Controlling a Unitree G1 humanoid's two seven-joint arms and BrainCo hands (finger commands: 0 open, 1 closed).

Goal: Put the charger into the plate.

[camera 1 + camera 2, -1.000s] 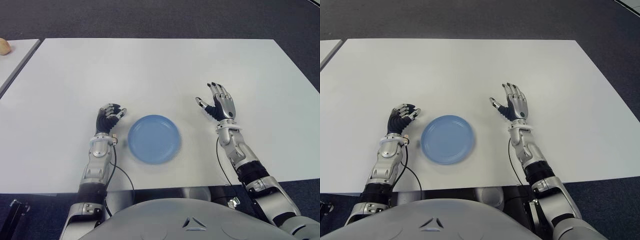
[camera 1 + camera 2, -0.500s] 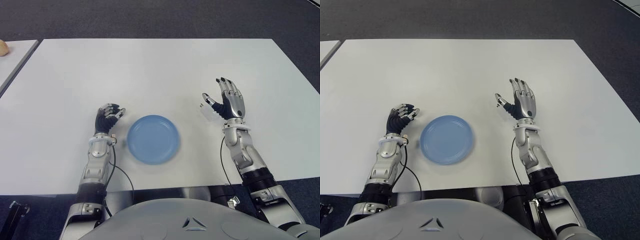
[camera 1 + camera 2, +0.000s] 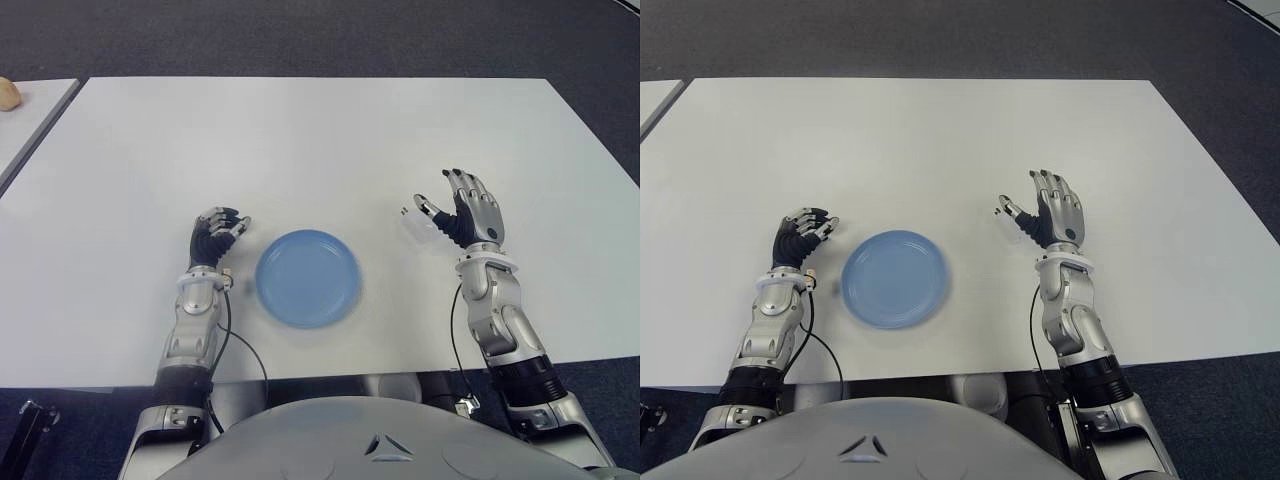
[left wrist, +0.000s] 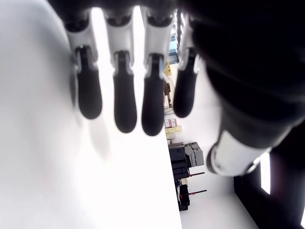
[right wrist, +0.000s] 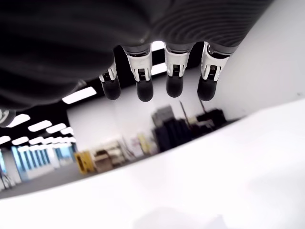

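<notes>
A blue plate (image 3: 307,277) lies on the white table (image 3: 300,140), near its front edge, with nothing in it. To its right my right hand (image 3: 446,203) hangs above the table, open, fingers spread and holding nothing. A faint white block, likely the charger (image 3: 418,228), shows on the table just under that hand's thumb; it hardly stands out from the tabletop. In the right wrist view a pale shape (image 5: 181,220) lies below the fingertips (image 5: 144,91). My left hand (image 3: 219,231) shows just left of the plate, fingers curled, nothing in it.
A neighbouring table (image 3: 30,120) stands at the far left with a tan round object (image 3: 8,93) on it. A black cable (image 3: 243,348) runs along my left forearm. Dark floor surrounds the table.
My right hand has drifted to the right and a little toward me, staying open. The left hand and the plate have not moved.
</notes>
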